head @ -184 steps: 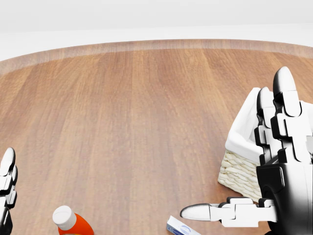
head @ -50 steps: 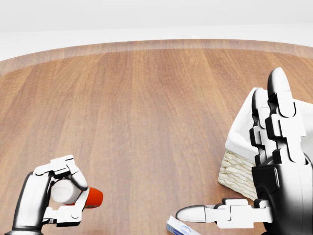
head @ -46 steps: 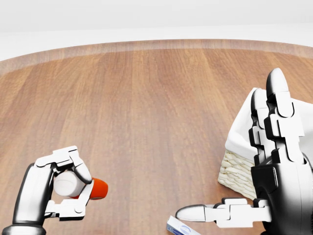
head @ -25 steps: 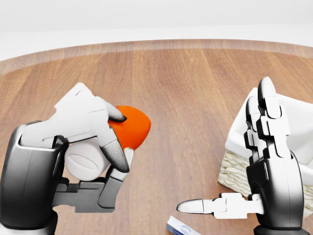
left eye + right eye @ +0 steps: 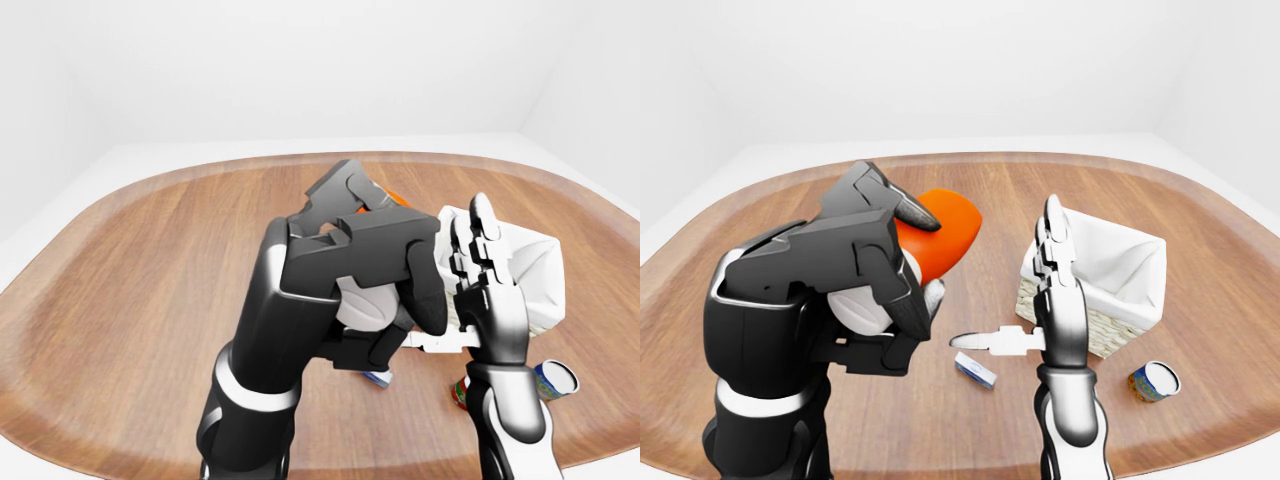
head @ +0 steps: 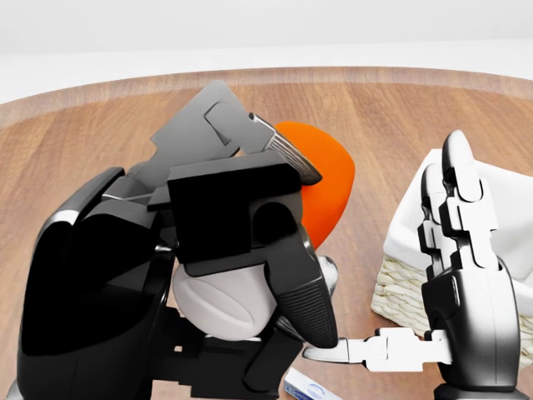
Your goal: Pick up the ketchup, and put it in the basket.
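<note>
The ketchup [image 5: 952, 236] is an orange-red bottle with a white cap. My left hand [image 5: 912, 262] is shut on it and holds it lying on its side, high above the wooden table and close to the head cameras. In the head view the ketchup [image 6: 326, 190] and the dark hand fill the left and middle. The basket [image 5: 1110, 262] is wicker with a white liner and stands on the table at the right. My right hand [image 5: 1006, 272] is open and empty, fingers upright and thumb out to the left. It stands between the ketchup and the basket [image 6: 406, 293].
A small blue and white box [image 5: 975, 370] lies on the table below the ketchup. A tin can [image 5: 1153, 381] lies below and right of the basket. The round table's rim [image 5: 940, 158] curves along the top of the views.
My left hand has closed on the ketchup at the lower left and lifted it up and rightward, close to the camera. My right hand has barely moved.
</note>
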`<state>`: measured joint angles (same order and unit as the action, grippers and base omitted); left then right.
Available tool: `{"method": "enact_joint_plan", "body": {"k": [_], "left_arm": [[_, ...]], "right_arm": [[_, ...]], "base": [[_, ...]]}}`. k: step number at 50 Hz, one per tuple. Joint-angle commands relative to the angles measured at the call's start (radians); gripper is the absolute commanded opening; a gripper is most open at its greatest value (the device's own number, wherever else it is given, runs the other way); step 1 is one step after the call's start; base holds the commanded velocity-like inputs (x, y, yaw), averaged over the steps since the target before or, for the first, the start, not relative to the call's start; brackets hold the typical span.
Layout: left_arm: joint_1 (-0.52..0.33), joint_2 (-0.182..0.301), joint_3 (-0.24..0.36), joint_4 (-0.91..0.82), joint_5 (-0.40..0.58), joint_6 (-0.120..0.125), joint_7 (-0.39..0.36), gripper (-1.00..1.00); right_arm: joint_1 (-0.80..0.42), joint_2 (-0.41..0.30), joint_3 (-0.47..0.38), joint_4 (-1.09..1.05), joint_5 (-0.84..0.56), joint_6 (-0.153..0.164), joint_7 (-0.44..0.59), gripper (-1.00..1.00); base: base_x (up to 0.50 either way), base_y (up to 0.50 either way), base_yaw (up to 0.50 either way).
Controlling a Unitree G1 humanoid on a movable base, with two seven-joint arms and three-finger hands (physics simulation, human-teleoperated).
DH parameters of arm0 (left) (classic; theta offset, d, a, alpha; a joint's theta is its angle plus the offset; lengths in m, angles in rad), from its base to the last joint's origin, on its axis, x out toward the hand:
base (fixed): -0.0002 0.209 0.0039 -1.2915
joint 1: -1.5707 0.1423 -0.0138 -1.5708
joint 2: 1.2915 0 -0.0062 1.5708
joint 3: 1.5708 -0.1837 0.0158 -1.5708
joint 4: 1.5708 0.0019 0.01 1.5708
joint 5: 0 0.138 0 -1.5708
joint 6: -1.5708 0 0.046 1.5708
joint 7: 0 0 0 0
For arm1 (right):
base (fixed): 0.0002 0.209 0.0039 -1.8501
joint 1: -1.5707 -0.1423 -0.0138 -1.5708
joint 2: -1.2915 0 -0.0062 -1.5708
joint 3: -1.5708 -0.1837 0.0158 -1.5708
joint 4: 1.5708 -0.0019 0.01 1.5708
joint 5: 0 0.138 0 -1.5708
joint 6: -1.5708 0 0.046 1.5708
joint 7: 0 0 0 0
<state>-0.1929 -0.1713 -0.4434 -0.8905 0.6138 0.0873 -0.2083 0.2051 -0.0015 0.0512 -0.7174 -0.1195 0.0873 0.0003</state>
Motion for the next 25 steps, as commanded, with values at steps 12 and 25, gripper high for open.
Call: {"method": "enact_joint_plan", "body": {"k": [12,25], "left_arm": [[-0.001,-0.040,-0.057,0.039,-0.034,0.000,0.058,-0.91],[0.052,-0.026,-0.103,0.090,-0.060,0.000,0.105,-0.91]], "right_arm": [[0.009,-0.001,0.009,-0.036,-0.003,0.000,0.000,1.00],[0.012,-0.002,0.009,-0.045,0.000,0.000,0.000,1.00]], "base": [[0.00,0.00,0.00],[0.00,0.00,0.00]]}}
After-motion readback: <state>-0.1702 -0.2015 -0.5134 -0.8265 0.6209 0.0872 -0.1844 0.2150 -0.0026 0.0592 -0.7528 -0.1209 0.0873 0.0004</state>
